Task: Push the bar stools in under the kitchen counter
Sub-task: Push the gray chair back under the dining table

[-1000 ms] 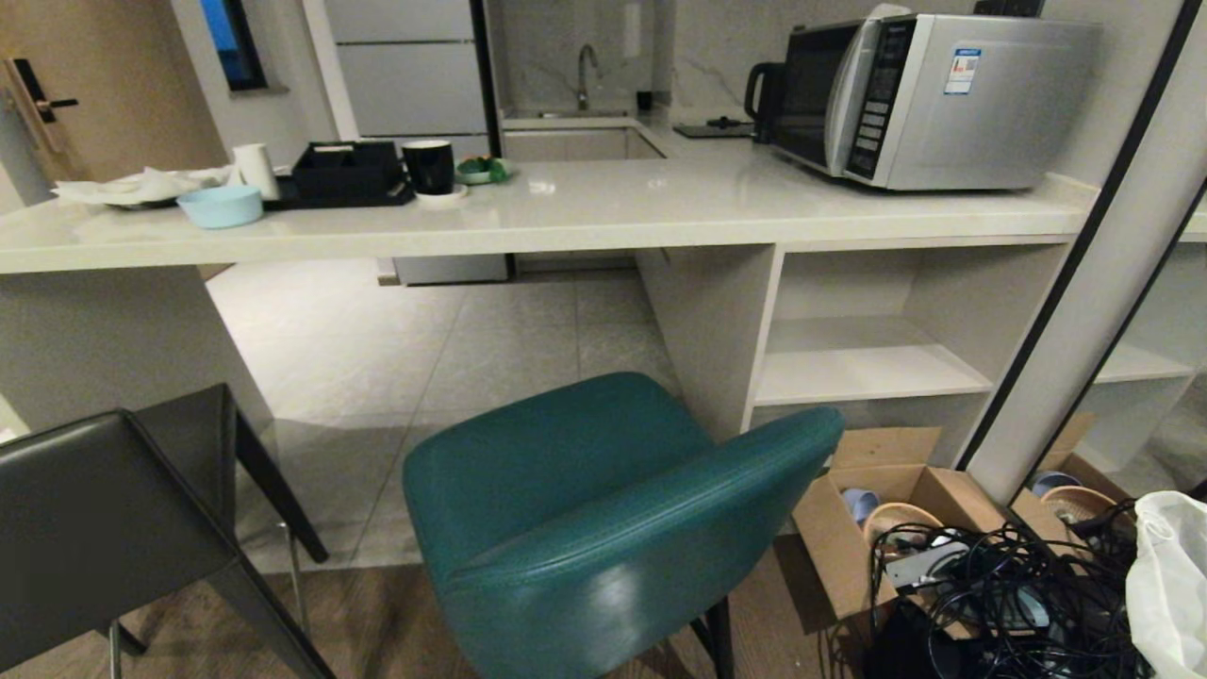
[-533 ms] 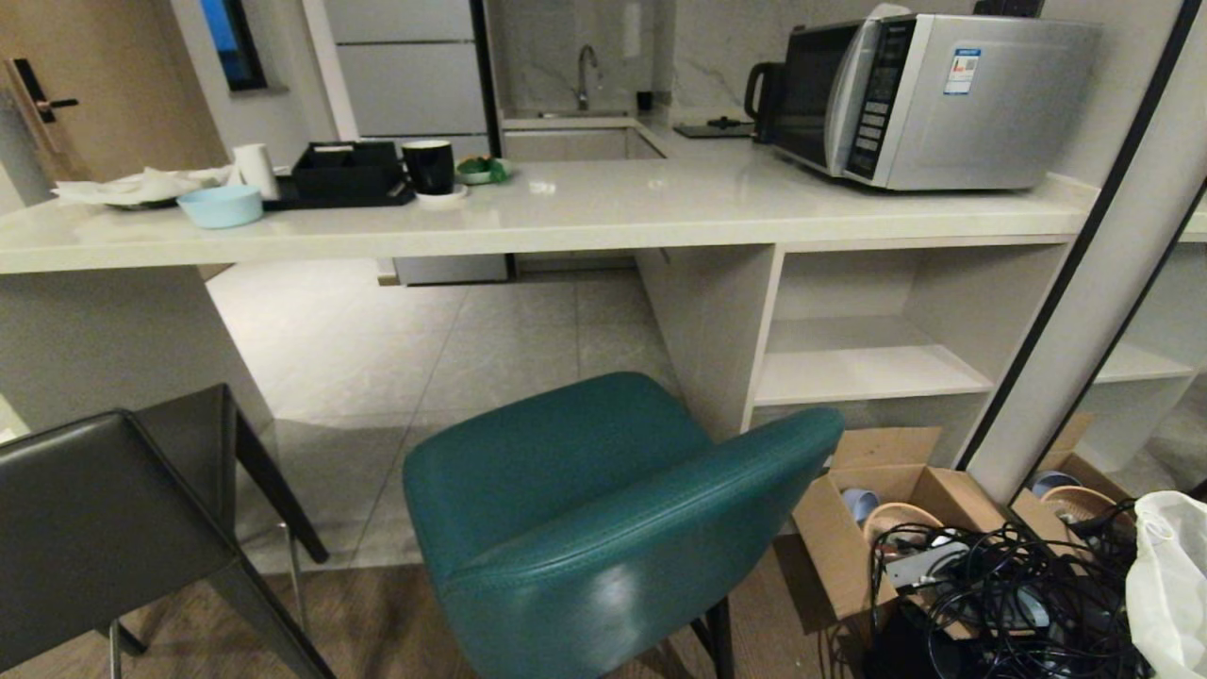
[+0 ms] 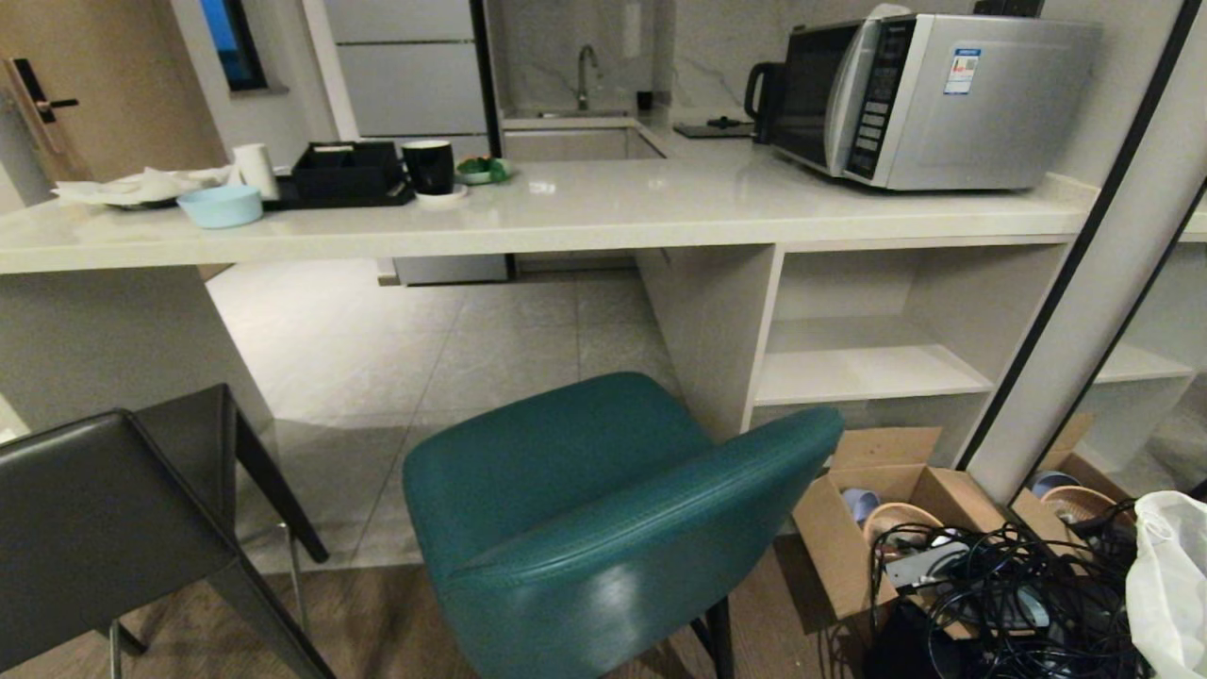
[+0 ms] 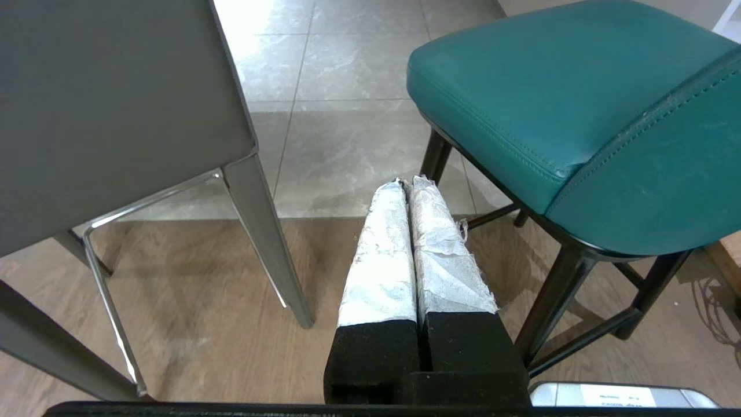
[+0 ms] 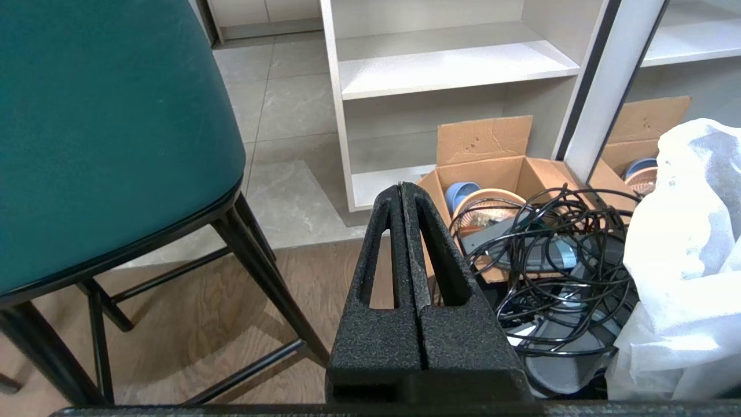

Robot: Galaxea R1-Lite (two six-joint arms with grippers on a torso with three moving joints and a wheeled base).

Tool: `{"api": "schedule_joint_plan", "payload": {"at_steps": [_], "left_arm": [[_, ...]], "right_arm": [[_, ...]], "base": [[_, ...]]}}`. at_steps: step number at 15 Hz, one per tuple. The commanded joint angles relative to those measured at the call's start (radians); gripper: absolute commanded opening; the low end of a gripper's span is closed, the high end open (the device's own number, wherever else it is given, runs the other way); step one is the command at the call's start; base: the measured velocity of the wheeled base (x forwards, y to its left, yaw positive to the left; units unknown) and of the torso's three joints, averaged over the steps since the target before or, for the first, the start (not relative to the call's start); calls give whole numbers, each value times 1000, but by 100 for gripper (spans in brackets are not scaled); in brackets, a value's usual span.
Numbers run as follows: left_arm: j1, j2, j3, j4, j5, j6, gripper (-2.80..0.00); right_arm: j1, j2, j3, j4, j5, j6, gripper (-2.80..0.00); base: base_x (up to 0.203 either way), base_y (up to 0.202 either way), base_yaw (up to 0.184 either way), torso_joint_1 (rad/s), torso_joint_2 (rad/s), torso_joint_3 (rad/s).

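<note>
On kitchen counter (image 3: 603, 212) | microwave (image 3: 929, 94) | blue-white sticker (image 3: 962, 70), text unreadable

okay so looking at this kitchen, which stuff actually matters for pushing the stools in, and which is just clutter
Matters for the job:
teal stool
dark grey stool
kitchen counter

Just lying about:
microwave
black mug
light blue bowl
cardboard box
tangle of black cables
white plastic bag
</note>
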Motion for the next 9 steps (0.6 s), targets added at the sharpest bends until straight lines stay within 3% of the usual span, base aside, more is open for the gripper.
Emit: {"api": "schedule_joint_plan", "payload": {"at_steps": [1,6,9], "left_arm": [[0,1,0,4,1,-1,-280],[0,1,0,1,2,4,-280],[0,1,0,1,2,5,-280]], "right_arm": [[0,1,0,0,1,0,-280],[0,1,0,0,-1,-1,-280],[1,1,0,0,1,-1,-280]], "base": [[0,0,0,0,0,0],[-109,0,-1,-1,4,2],[0,0,0,0,0,0]]}}
